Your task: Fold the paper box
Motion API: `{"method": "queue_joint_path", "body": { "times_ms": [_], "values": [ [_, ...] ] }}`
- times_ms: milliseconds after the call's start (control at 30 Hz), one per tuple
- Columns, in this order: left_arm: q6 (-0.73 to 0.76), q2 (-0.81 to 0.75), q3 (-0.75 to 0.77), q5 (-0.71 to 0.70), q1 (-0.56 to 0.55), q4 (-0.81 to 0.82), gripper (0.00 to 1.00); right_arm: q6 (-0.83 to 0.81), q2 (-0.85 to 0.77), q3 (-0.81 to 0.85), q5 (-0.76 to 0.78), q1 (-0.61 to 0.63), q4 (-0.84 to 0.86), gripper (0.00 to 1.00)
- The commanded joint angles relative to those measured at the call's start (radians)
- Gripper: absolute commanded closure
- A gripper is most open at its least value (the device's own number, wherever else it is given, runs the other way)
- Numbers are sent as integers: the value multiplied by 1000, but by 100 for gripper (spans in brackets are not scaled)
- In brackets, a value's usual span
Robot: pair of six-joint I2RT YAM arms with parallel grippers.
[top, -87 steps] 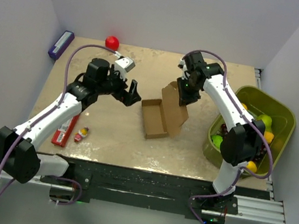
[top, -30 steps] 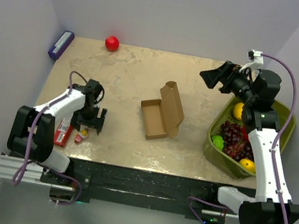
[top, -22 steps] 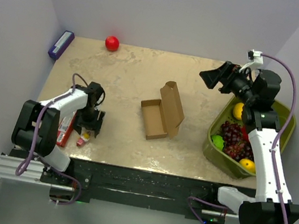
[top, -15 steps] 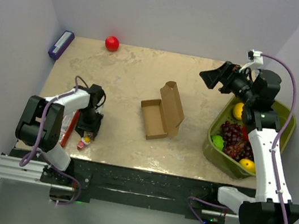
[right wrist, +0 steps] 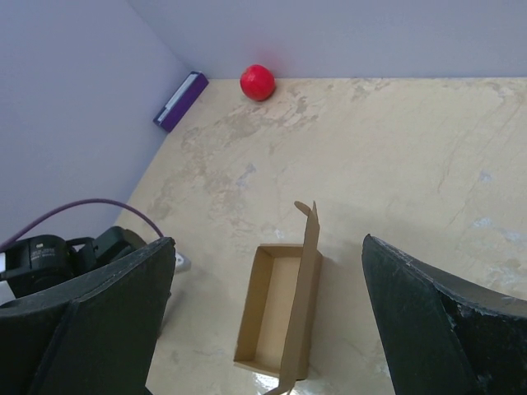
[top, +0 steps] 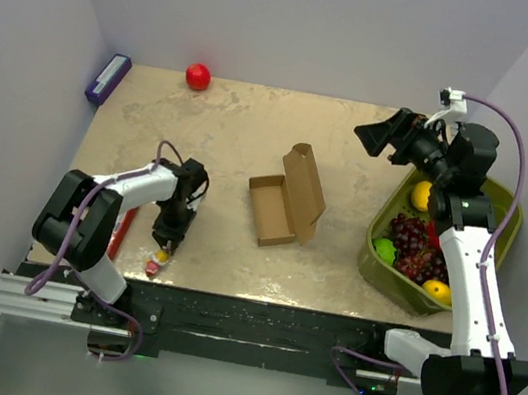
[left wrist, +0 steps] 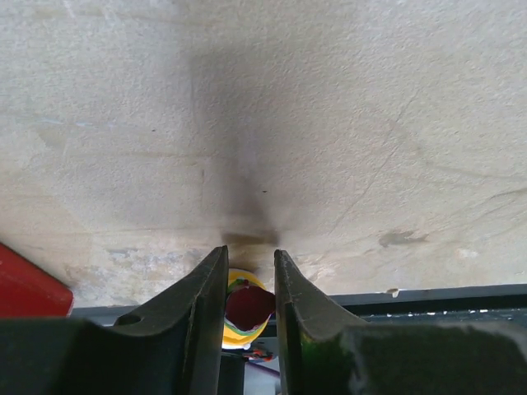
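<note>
Top external view: the paper box sits in the middle of the table, between the two arms.
Box shape: an open brown tray with its lid standing straight up along the tray's right side.
Long side of the box: it runs from the back of the table toward the front, turned a little.
Left gripper: low by the front edge, to the left of the box, pointing almost straight down.
Left jaws: nearly together, with only a thin gap. A small red and yellow toy shows in that gap. It is too hard to tell if the toy is pinched or just lying there.
Right gripper: up in the air, behind and to the right of the box, near the green bin of fruit.
Right jaws: spread wide, holding nothing.
Right wrist view: the box lies straight ahead, between the two fingers.
Best arm for the lid: likely the right one, since it faces the box and the lid is on its side.
</note>
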Motion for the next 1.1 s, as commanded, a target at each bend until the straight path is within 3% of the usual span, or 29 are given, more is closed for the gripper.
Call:
{"method": "queue_joint_path", "body": {
  "times_ms": [0, 100, 167, 267, 400, 833, 933, 1067],
  "values": [
    [-21, -59, 87, -42, -1, -53, 66, -4, -4, -11, -42, -8, 35, 1],
    [-47, -114, 122, -64, -1, -132, 33, -1, -4, -17, -48, -9, 40, 1],
    [-102, -168, 107, -36, -1, -159, 22, 2, -4, -19, -52, -11, 45, 1],
    [-176, -251, 27, 22, -1, -157, 16, 22, -9, -28, -83, -11, 69, 1],
    [-208, -292, -77, -41, 0, -157, 0, 37, -21, -34, -106, -11, 84, 1],
    [-230, -177, -105, 70, 2, 22, 1, 49, -33, -36, -121, -9, 86, 1],
    [-211, -148, -97, 74, 2, 40, 8, 46, -32, -31, -120, -9, 84, 1],
    [-196, -137, -64, 80, 2, 60, 32, 46, -29, -31, -117, -11, 84, 1]
  ]
}}
